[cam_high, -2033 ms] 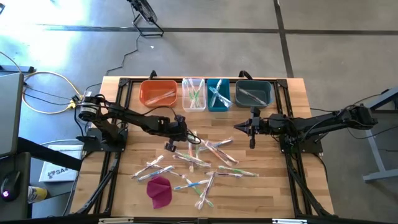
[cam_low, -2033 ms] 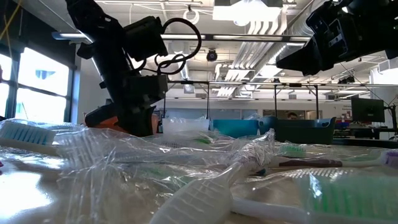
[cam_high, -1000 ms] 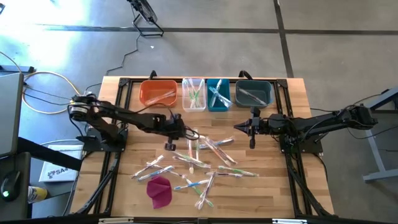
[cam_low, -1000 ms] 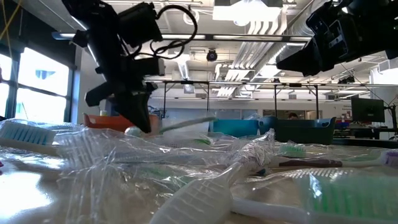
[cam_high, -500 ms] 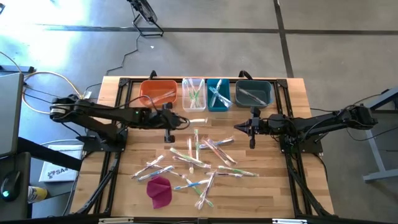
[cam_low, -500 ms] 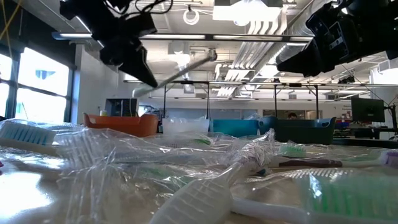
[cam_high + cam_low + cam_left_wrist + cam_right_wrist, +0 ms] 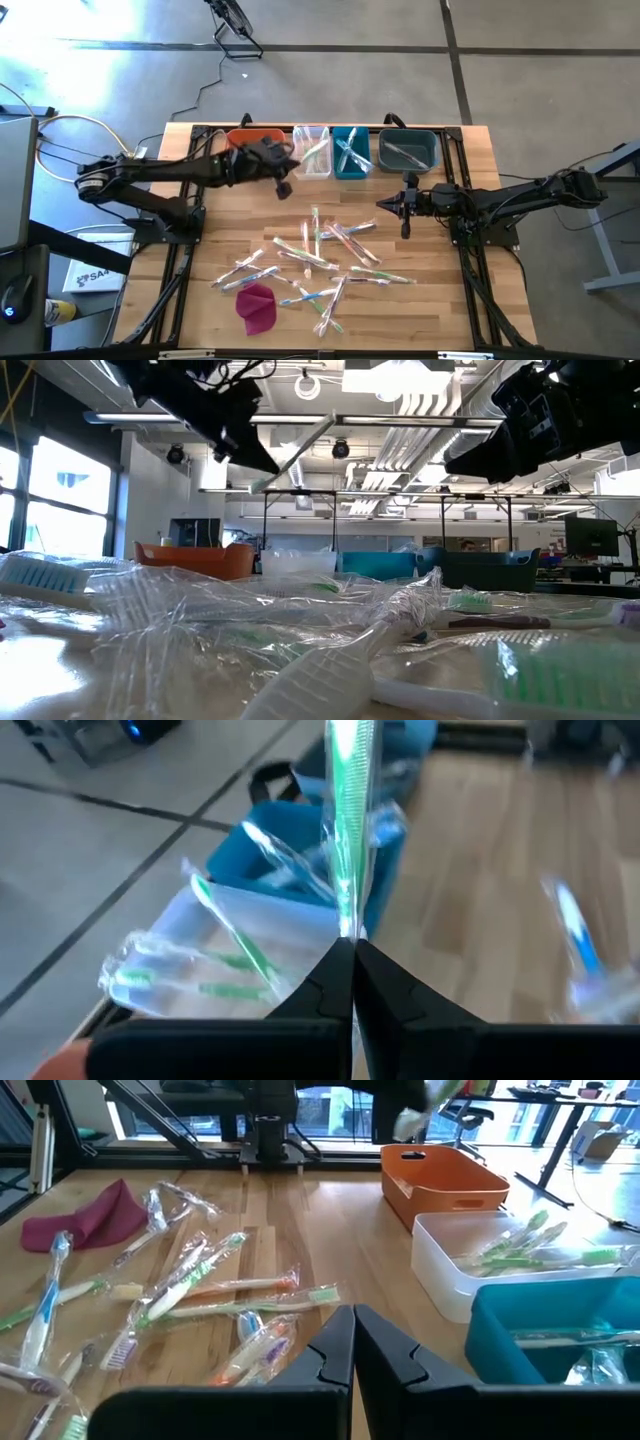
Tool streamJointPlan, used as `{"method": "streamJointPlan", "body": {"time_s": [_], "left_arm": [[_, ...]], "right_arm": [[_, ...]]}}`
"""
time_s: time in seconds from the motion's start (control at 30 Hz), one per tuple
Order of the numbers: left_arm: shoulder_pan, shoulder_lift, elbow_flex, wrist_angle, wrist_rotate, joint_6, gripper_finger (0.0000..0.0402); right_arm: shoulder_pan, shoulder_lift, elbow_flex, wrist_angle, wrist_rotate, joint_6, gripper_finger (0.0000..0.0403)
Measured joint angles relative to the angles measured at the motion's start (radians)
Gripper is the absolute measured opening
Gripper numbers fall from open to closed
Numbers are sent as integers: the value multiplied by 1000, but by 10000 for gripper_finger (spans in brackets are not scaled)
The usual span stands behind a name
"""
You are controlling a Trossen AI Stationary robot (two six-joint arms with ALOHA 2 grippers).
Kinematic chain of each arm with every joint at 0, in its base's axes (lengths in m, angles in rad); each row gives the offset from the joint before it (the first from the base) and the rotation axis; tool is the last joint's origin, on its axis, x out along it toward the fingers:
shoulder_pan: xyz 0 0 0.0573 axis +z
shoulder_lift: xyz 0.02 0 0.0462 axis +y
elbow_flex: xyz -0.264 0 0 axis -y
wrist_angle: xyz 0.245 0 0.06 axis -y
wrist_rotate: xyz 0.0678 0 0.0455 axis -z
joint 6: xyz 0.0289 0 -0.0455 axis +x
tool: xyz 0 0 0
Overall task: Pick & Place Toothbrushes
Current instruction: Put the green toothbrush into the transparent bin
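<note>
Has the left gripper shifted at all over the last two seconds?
Yes. The left gripper, shut on a green toothbrush, has travelled from above the toothbrush pile toward the clear bin at the table's far edge.

Counter (image 7: 200, 280): wooden top, black frame rails along its sides.
Bins: orange bin (image 7: 250, 140), clear bin (image 7: 312, 152), blue bin (image 7: 351, 152) and dark grey bin (image 7: 408, 150) in a row at the far edge.
Left gripper (image 7: 283, 188): raised beside the orange and clear bins, possibly pinching a wrapped toothbrush (image 7: 313, 155) over the clear bin.
Right gripper (image 7: 405, 228): closed, near the dark grey bin.
Toothbrushes (image 7: 320, 255): scattered mid-counter.
Magenta cloth (image 7: 257, 306): near edge, beside the scatter.
</note>
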Motion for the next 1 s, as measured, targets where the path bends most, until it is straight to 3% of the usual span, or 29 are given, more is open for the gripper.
{"method": "streamJointPlan", "body": {"time_s": [0.47, 1.0], "left_arm": [[215, 175, 0, 261, 146, -133, 0], [234, 377, 0, 400, 144, -237, 0]], "right_arm": [[0, 0, 0, -1, 0, -2, 2], [0, 0, 0, -2, 0, -3, 2]]}}
